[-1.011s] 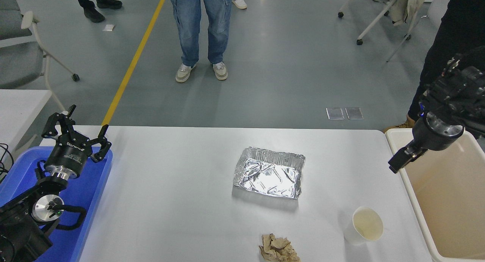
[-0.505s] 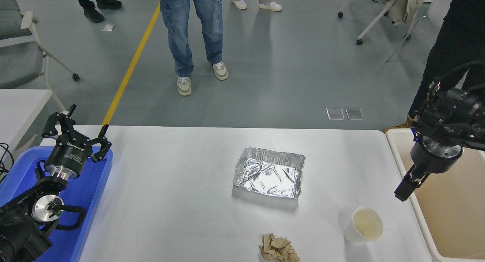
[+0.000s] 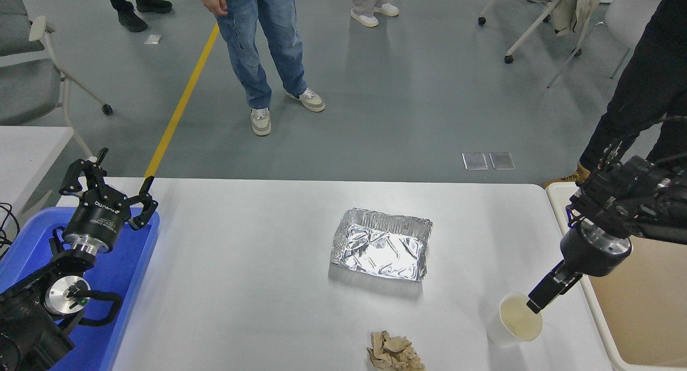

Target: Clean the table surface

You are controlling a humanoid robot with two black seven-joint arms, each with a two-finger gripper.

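Note:
The white table surface (image 3: 241, 274) carries a crumpled foil tray (image 3: 382, 245) at its middle, a white paper cup (image 3: 514, 320) at the front right and a wad of crumpled brown paper (image 3: 394, 352) at the front edge. My right gripper (image 3: 541, 297) reaches down from the right, its tip just over the cup's right rim. It is seen edge-on as one dark bar. My left gripper (image 3: 110, 186) is parked open above the blue bin at the far left, holding nothing.
A beige plastic bin (image 3: 638, 312) stands against the table's right edge, under my right arm. A blue bin (image 3: 123, 263) sits at the left edge. A person in jeans (image 3: 257, 49) stands beyond the far side, another in dark clothes (image 3: 638, 92) at the right.
My right arm has swung down and leftwards from above the beige bin to the paper cup's rim. The person in jeans has leaned to the left. The left arm has not moved.

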